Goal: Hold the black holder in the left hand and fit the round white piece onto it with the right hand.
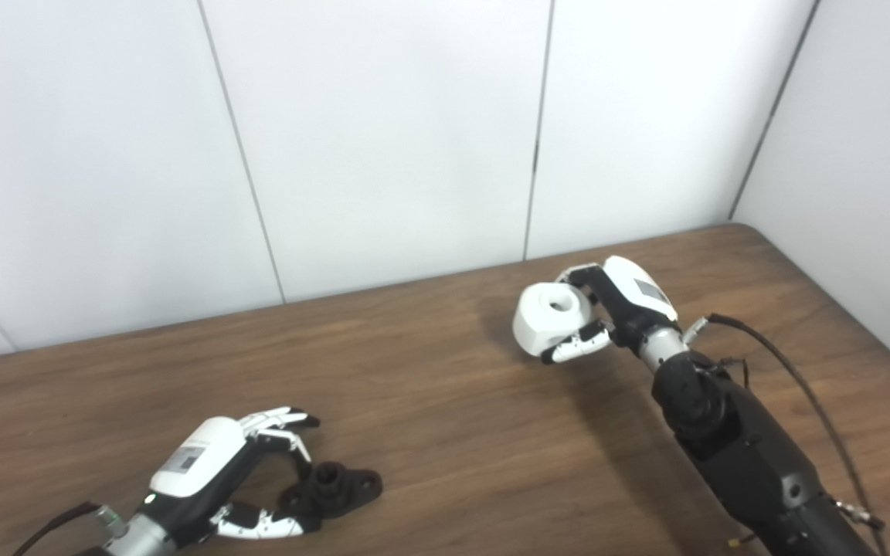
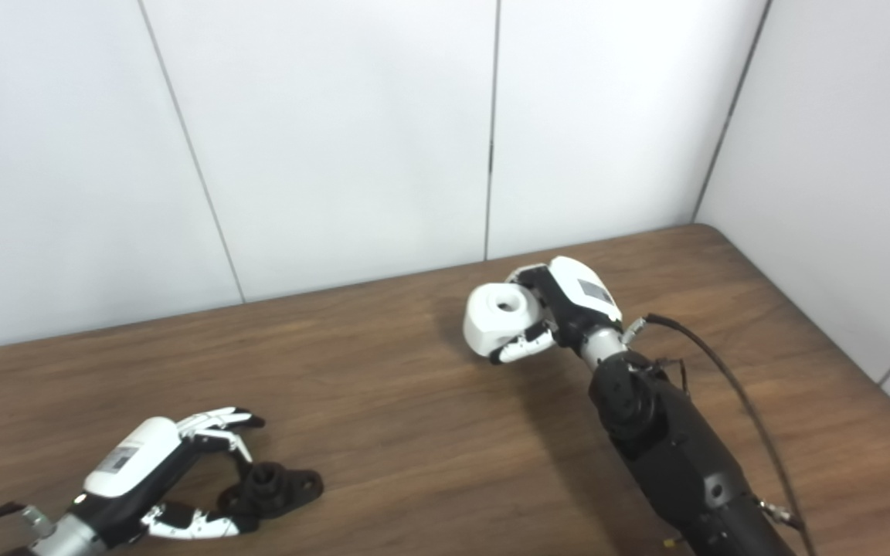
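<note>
The black holder (image 1: pixel 334 488), a small flanged part with a round socket, lies on the wooden table at the lower left. My left hand (image 1: pixel 217 467) brackets it: the fingers (image 1: pixel 281 422) arch apart above it and the thumb reaches its near end, gripping it between them. At mid right, my right hand (image 1: pixel 616 305) is shut on the round white piece (image 1: pixel 552 316), a squat cylinder with a hole in its top. The thumb presses its front side and the fingers wrap its far side. I cannot tell whether the piece rests on the table or hangs just above it.
The brown wooden table (image 1: pixel 445 401) ends at white wall panels behind and at a corner on the right. A black cable (image 1: pixel 793 371) loops beside my right forearm. A wide stretch of tabletop separates the two hands.
</note>
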